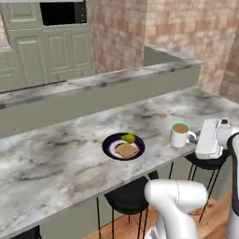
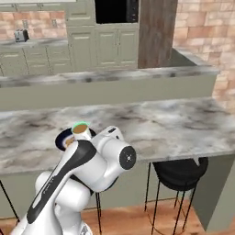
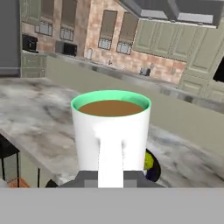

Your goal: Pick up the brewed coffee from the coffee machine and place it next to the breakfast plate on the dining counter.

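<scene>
Coffee mug (image 1: 180, 134) is hanging upright just over the dining counter (image 1: 56, 154), beside the breakfast plate (image 1: 123, 146) — the gripper (image 1: 198, 137) is pinching its handle with fingers fully closed, keeping the liquid level. Left base view is showing the gap to the plate; hand view is showing the handle — and brown fill.

In the right base view the arm's white body covers most of the breakfast plate (image 2: 61, 140) and most of the mug (image 2: 81, 130) below its green rim. In the hand view we lose the mug's base at the bottom edge; the mug hides all but a sliver of the plate (image 3: 152, 166). We cannot see the finger tips against the handle in the left base view.
</scene>
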Tool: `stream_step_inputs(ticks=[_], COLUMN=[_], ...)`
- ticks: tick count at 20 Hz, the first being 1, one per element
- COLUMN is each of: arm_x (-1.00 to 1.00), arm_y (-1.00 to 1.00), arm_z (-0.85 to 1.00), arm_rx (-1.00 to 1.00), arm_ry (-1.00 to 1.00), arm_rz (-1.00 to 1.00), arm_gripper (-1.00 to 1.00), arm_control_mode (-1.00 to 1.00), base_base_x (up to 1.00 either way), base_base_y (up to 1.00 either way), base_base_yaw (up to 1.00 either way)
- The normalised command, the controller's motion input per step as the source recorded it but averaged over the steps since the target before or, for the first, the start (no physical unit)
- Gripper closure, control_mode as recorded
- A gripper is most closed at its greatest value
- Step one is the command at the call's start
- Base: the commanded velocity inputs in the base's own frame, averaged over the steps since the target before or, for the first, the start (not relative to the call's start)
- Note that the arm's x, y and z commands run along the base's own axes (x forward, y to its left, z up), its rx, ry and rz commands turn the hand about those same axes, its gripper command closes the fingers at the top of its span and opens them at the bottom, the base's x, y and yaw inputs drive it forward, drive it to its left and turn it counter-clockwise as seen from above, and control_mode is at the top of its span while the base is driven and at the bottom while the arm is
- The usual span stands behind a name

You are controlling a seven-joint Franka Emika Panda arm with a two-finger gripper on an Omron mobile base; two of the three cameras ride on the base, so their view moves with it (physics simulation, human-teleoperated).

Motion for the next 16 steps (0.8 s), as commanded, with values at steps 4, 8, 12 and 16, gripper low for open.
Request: stream_step_inputs(ticks=[4,8,12,16], arm_x=[0.00,0.00,0.00,0.00], arm_y=[0.00,0.00,0.00,0.00], arm_z=[0.00,0.00,0.00,0.00], arm_rx=[0.00,0.00,0.00,0.00], arm_ry=[0.00,0.00,0.00,0.00], arm_rz=[0.00,0.00,0.00,0.00], arm_gripper=[1.00,1.00,1.00,1.00], arm_control_mode=[1.00,1.00,1.00,1.00], base_base_x=[0.92,0.92,0.92,0.78], base_base_y=[-0.03,-0.08,-0.13,-0.16], base_base_yaw=[0.75,0.73,0.70,0.53])
